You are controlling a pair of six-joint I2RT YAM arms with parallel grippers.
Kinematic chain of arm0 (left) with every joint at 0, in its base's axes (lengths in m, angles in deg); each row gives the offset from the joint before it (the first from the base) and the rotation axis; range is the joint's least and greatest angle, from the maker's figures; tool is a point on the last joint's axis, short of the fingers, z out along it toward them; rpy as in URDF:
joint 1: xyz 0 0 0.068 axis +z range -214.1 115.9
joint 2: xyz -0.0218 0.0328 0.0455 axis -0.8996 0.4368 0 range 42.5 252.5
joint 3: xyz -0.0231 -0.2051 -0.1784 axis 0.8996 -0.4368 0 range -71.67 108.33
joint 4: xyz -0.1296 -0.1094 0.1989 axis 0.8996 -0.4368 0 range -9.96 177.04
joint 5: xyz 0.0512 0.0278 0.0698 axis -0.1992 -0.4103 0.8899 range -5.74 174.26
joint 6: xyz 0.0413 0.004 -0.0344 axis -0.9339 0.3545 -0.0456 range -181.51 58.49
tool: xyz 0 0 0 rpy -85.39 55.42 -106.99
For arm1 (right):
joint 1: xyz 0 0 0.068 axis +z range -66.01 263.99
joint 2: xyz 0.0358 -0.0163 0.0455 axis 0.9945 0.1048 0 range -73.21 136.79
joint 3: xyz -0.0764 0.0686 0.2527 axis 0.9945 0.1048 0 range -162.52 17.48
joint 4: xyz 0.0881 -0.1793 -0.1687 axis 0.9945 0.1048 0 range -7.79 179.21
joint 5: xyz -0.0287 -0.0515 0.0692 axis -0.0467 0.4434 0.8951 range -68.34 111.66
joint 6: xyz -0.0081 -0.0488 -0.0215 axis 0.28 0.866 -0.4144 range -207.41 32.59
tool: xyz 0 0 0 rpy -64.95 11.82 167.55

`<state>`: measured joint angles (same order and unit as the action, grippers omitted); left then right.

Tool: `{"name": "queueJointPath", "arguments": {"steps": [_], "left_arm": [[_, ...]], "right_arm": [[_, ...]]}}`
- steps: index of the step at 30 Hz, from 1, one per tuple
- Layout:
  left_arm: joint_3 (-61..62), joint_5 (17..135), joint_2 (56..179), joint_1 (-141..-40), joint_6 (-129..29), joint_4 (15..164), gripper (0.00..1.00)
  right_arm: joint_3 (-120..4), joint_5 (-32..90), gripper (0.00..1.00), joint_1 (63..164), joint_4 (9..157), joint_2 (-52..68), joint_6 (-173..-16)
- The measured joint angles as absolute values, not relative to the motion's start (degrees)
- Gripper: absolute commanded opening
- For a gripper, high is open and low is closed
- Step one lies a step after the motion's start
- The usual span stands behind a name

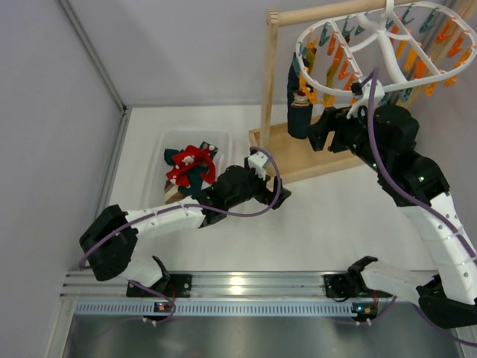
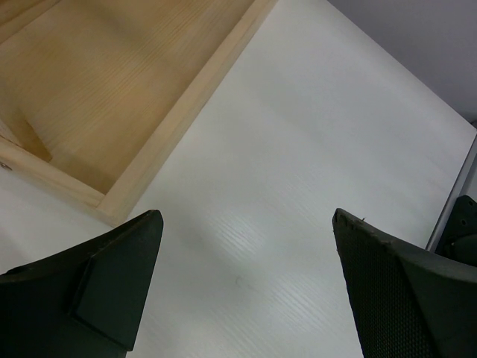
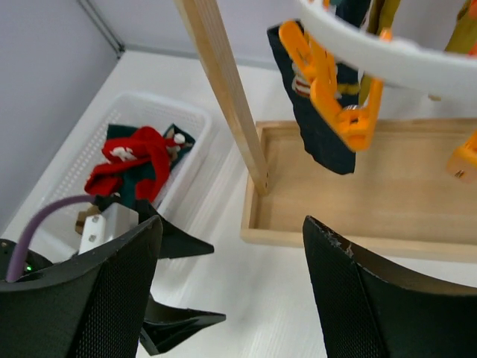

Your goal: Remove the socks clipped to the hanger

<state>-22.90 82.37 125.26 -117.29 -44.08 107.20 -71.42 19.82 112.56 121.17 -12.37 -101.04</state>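
1. Top view: the white hanger hangs from the wooden stand at the far right, with orange and teal clothespins around its rim. A dark sock is clipped at the hanger's left side, above the stand's tray. The right tool is raised just beside that sock; whether they touch cannot be told from here. The left tool sits low over the counter, near the tray's front edge. Further left, a white basket holds a red sock tangled with dark teal fabric.

2. Left wrist view: the left tool has its fingers spread wide with nothing between them. Bare white counter lies below, and a corner of the tray fills the upper left.

3. Right wrist view: the right tool is well parted and holds nothing. The dark sock hangs above and beyond the gap, clear of both fingers. An orange clothespin pinches it to the hanger's rim. The stand's post rises from the tray. The basket with the red sock lies to the left.
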Motion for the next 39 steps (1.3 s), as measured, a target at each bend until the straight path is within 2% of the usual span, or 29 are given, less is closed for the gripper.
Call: {"name": "queueJointPath", "arguments": {"steps": [6, 14, 19, 24, 32, 39], "left_arm": [[-17.6, 83.2, 129.4, -117.8, -44.1, 107.0, 0.99], [1.1, 99.9, 145.6, -122.0, -46.5, 107.7, 0.99], [12.3, 111.1, 157.0, -122.8, -49.8, 107.7, 0.99], [20.2, 117.5, 166.7, -121.7, -53.1, 107.7, 0.99], [27.9, 117.1, 174.4, -117.4, -55.5, 107.9, 0.99], [31.4, 115.2, 176.3, -115.9, -59.8, 111.4, 0.99]], "right_arm": [[-62.2, 14.1, 0.80, 116.2, 119.4, -16.3, -101.5], [-57.3, 8.9, 0.99, 116.3, 118.6, -30.3, -102.3], [-55.6, 6.1, 1.00, 116.3, 118.9, -38.9, -102.8], [-53.1, 5.9, 1.00, 116.3, 119.6, -44.4, -103.1], [-47.7, 10.7, 1.00, 116.3, 119.6, -46.8, -103.1], [-45.0, 16.2, 1.00, 116.3, 119.0, -47.5, -103.5]]}}
